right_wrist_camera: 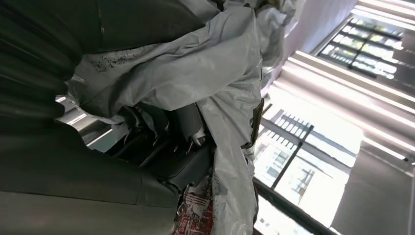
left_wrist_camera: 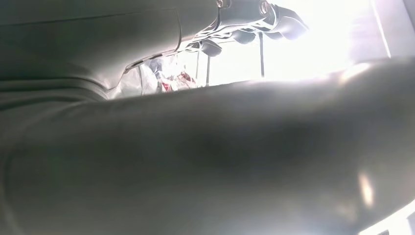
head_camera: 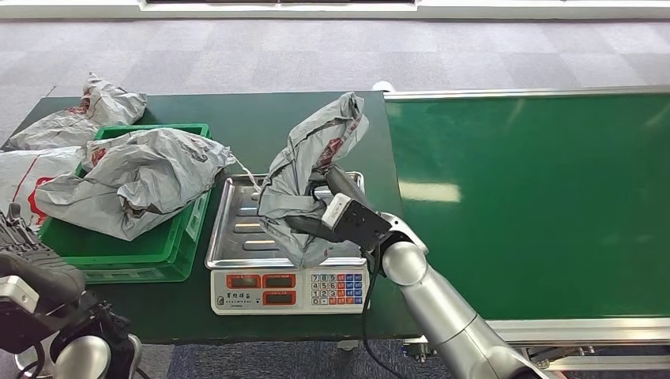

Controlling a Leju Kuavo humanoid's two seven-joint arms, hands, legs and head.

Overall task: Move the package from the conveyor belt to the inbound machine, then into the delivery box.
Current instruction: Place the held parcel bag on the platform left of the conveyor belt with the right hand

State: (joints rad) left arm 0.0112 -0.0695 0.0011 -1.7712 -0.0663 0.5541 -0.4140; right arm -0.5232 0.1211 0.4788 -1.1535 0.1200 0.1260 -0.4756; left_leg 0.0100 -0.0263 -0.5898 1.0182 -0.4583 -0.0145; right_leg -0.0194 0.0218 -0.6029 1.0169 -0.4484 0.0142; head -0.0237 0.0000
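Note:
A crumpled grey package [head_camera: 312,162] with red print stands upright over the steel tray [head_camera: 237,229] of the weighing scale. Its lower end looks to be touching the tray. My right hand [head_camera: 336,212] grips the package at its lower right side, reaching in from the conveyor side. The right wrist view shows the grey package [right_wrist_camera: 205,63] wrapped around my dark fingers [right_wrist_camera: 166,147]. My left hand [head_camera: 28,260] hangs low at the table's near left corner and holds nothing. In the left wrist view its dark fingers [left_wrist_camera: 254,12] show against bright glare.
The scale's display and keypad [head_camera: 288,290] face me. Left of the scale, a green crate [head_camera: 162,253] holds another grey package [head_camera: 134,185]. Two more packages [head_camera: 87,114] [head_camera: 20,178] lie at the table's left end. The green conveyor belt [head_camera: 537,197] runs on the right.

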